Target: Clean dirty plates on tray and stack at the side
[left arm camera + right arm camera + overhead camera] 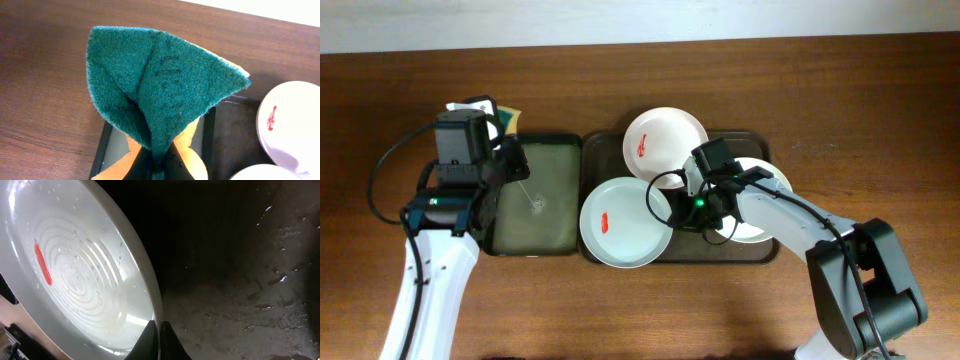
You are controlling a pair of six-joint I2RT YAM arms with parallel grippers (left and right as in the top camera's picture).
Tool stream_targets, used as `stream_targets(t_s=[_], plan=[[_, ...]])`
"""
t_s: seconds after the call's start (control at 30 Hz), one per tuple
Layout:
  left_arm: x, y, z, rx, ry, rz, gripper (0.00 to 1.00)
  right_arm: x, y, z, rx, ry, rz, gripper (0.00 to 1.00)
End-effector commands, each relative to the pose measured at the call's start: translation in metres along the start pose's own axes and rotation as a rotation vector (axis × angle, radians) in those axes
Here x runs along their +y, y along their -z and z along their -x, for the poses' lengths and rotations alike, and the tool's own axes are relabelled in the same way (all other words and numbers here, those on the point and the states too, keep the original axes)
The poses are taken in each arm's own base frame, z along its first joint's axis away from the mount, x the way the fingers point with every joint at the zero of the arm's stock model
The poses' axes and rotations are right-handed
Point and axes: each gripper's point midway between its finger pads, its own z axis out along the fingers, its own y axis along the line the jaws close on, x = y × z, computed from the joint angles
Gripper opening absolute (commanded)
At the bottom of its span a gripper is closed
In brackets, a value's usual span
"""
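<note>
The pale bluish-green plate (pixel 630 243) lies at the near left of the dark brown tray (pixel 603 152), its edge reaching out over the tray's left and near rim; a short red smear (pixel 605 222) sits left of its middle, and the right wrist view shows water drops across its ridged inside. The right gripper (pixel 159 332) is at the plate's right edge, fingers drawn tight together with the thin rim pinched between them; the wet dark floor of the tray spreads out beside them. A white plate (pixel 670 140) rests at the far side of the tray, overlapping its far rim, with a red mark (pixel 642 148) on its left part; a second white plate (pixel 745 233) is at the right end of the tray, largely covered by the right arm, so whether it bears a smear cannot be told. The pale plate and the far white plate look to meet or overlap at their edges; which of the two cannot be told.

Just left of the brown tray, touching or nearly so, stands the narrower black tray (pixel 535 232), its floor wet. The left gripper (pixel 160 167) hangs over the far end of that tray, closed on a sponge (pixel 160 85); the sponge is folded, green scouring face outward and orange body showing at the fold's lower edges. All of it stands on the brown wooden table (pixel 620 310).
</note>
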Motion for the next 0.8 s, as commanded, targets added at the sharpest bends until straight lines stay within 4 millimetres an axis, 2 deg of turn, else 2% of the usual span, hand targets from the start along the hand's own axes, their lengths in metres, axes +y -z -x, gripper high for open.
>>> stream_targets(t_s=[0.0,0.1,0.13,0.2,0.23,0.37,0.43,0.63,0.77], plan=[[0.0,-0.008,0.0,0.016,-0.015,0.001,0.0,0.004,0.001,0.003,0.0,-0.002,0.01,0.04],[0.001,-0.011,-0.005,0.037,-0.017,0.006,0.0,0.04,0.007,-0.014,0.101,-0.017,0.215,0.04],[0.001,-0.011,-0.005,0.037,-0.017,0.006,0.0,0.038,0.007,-0.018,0.12,-0.045,0.209,0.04],[0.001,-0.011,-0.006,0.044,-0.017,0.007,0.0,0.028,0.007,-0.03,0.163,-0.085,0.156,0.04],[0.001,-0.011,-0.007,0.048,-0.017,0.008,0.0,0.02,0.006,-0.029,0.152,-0.086,0.113,0.04],[0.001,-0.011,-0.008,0.051,-0.018,0.008,0.0,-0.019,0.003,-0.01,0.037,-0.07,-0.116,0.04],[0.001,-0.011,-0.008,0.052,-0.018,0.008,0.0,-0.03,0.002,-0.002,0.0,-0.063,-0.171,0.04],[0.0,-0.011,-0.007,0.047,-0.017,0.0,0.0,-0.047,0.002,0.019,-0.099,-0.055,-0.267,0.04],[-0.001,-0.011,-0.005,0.037,-0.021,-0.002,0.0,-0.042,0.002,0.033,-0.153,-0.035,-0.249,0.05]])
